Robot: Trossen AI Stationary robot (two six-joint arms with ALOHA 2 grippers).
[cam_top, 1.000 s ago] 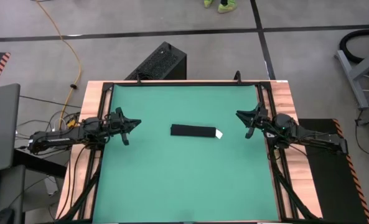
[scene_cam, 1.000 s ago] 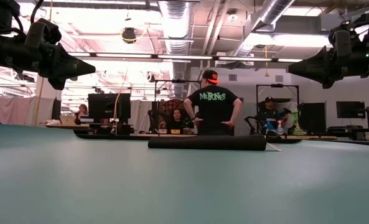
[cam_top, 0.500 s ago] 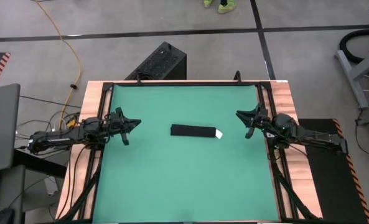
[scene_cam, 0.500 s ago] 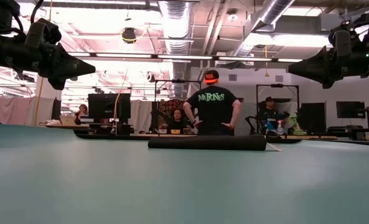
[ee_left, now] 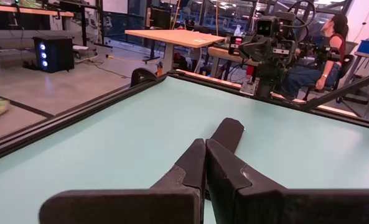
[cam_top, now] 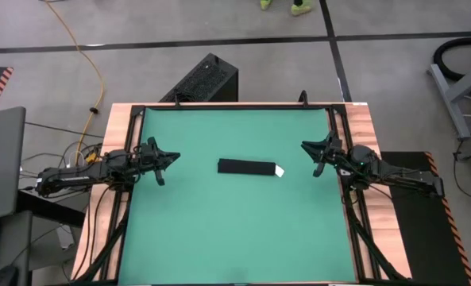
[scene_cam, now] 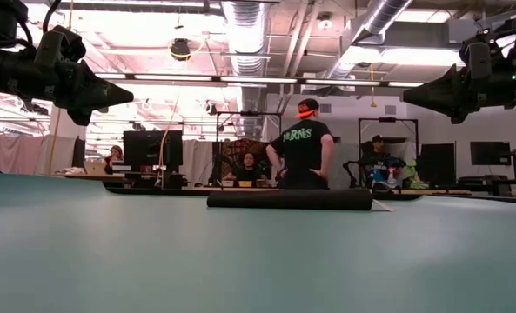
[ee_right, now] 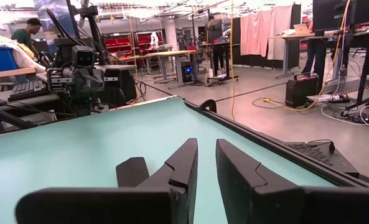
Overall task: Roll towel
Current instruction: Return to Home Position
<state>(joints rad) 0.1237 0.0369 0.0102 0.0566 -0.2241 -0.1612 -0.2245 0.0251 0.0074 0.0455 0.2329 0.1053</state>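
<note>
The towel (cam_top: 248, 167) is a narrow black roll lying lengthwise across the middle of the green mat (cam_top: 219, 230), with its white tag (cam_top: 279, 171) at the right end. It also shows in the low view (scene_cam: 289, 199) and both wrist views (ee_left: 228, 132) (ee_right: 132, 172). My left gripper (cam_top: 168, 163) hovers at the mat's left edge, shut, pointing level toward the towel, well clear of it. My right gripper (cam_top: 310, 155) hovers at the right edge. Its fingers (ee_right: 187, 155) stand a narrow gap apart with nothing between them.
A black ribbed box (cam_top: 203, 79) stands on the floor beyond the table's far edge. Dark frame rails (cam_top: 132, 135) run along the mat's sides. A person (scene_cam: 303, 155) stands in the room beyond the table. Bare mat lies all around the towel.
Nothing on the table has moved and both arms have kept still. The person standing beyond the table has turned and shifted a little.
</note>
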